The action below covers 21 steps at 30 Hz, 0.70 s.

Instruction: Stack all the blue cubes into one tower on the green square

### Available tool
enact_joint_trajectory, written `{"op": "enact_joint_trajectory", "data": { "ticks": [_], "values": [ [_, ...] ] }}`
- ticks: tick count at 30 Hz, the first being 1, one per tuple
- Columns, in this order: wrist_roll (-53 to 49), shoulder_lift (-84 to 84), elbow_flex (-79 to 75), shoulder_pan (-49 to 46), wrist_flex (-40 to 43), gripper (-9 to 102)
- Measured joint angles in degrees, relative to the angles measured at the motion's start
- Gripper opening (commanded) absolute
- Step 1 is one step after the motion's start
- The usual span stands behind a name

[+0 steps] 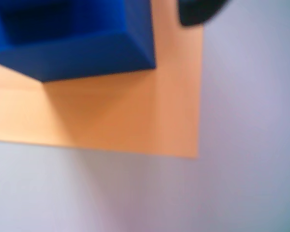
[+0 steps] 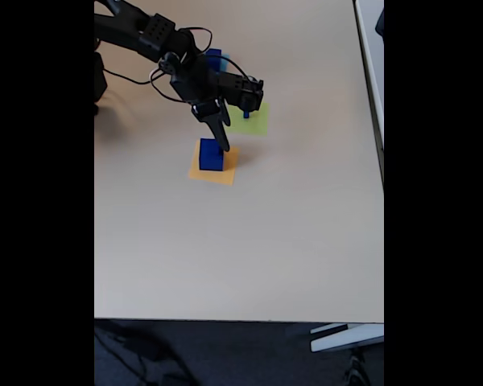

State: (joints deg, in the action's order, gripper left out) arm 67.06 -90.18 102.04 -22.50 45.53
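The robot's hand [image 2: 220, 145] hangs at a blue cube [image 2: 211, 154] on the orange square [image 2: 225, 174]; it does not grip it yet.

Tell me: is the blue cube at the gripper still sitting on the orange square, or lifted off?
Still sitting on it. The blue cube looks set on the orange square in the fixed view, with the gripper at it.
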Motion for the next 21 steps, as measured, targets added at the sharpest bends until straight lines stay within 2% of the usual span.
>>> {"op": "enact_joint_trajectory", "data": {
  "ticks": [21],
  "values": [
    [-4.22, -0.7, 2.02, -4.22, 2.64, 29]
  ]
}}
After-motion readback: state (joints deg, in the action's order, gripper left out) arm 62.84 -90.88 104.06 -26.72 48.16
